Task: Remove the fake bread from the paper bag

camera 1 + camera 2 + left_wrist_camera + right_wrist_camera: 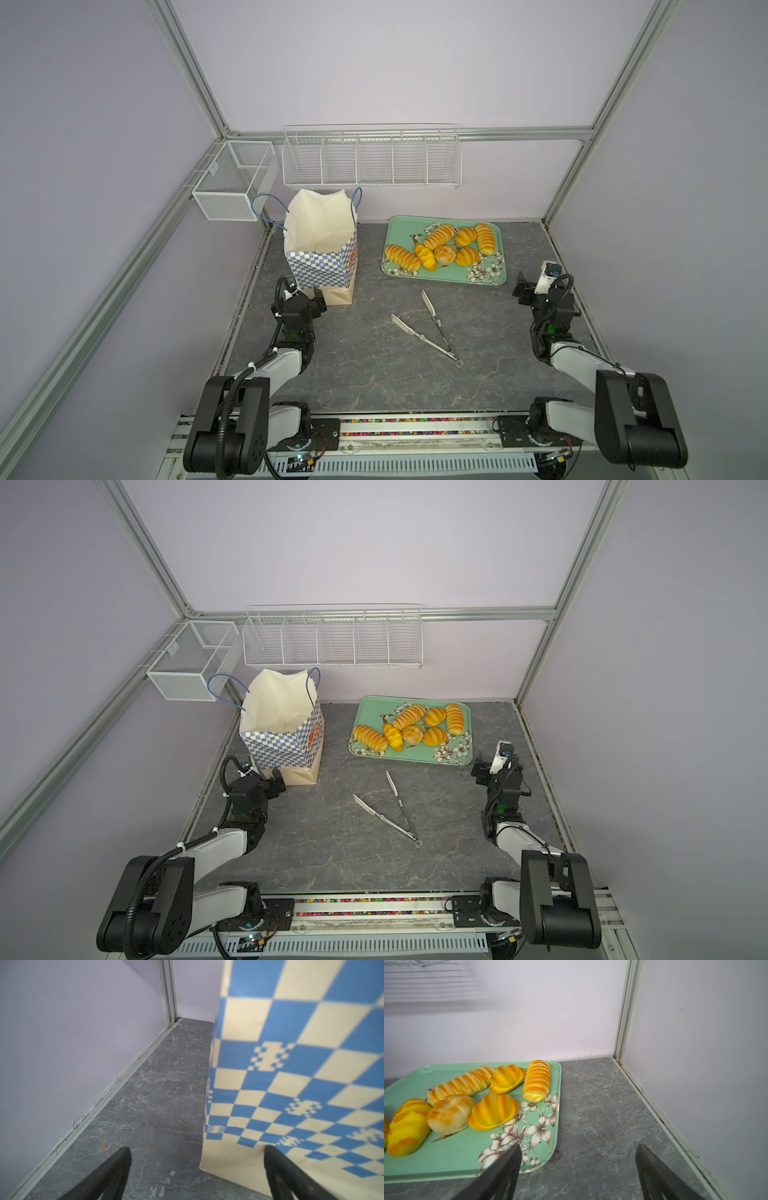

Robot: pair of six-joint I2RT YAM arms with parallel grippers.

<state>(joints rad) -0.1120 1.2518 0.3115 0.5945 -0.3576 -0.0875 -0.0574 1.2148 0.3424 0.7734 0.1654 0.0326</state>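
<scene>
The task looks finished: the fake bread [444, 249] lies together on the green tray [449, 276], the upright paper bag [320, 245] shows no bread in its open mouth, and the left gripper [196, 1148] and right gripper [579, 1147] both stand spread wide, empty.

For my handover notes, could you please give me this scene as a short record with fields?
paper bag: upright, open at the top, back left of the table; no bread visible inside
fake bread: seven pieces, all on the green tray
tongs: lying spread open on the table, held by neither arm
left gripper: jaws open, empty, beside the bag's base
right gripper: jaws open, empty, at the tray's near corner
task status: appears done
</scene>
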